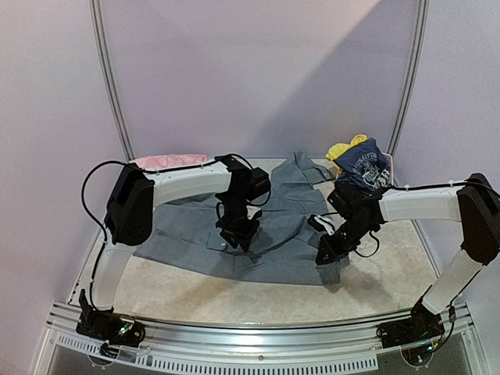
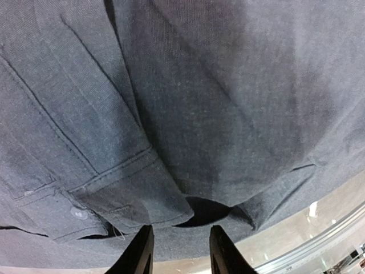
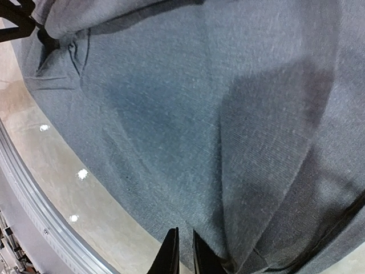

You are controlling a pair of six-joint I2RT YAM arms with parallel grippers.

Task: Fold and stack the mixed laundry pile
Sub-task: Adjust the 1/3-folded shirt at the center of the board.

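Observation:
A grey collared button shirt (image 1: 183,234) lies spread flat across the middle of the table. My left gripper (image 1: 234,236) is low over its middle. In the left wrist view the left gripper (image 2: 181,251) has its jaws apart above a buttoned cuff (image 2: 122,197), and flat cloth shows between them. My right gripper (image 1: 326,254) is at the shirt's near right corner. In the right wrist view the right gripper (image 3: 185,254) has its fingers almost together, just above the shirt (image 3: 199,114) near its hem. At the back right, a navy top with white lettering (image 1: 364,166) lies bunched against a yellow piece (image 1: 344,147).
A pink cloth (image 1: 168,161) shows behind the left arm at the back left. The beige table surface (image 1: 234,293) runs to a metal rail (image 1: 258,328) at the near edge. Curved metal posts and pale walls close off the back.

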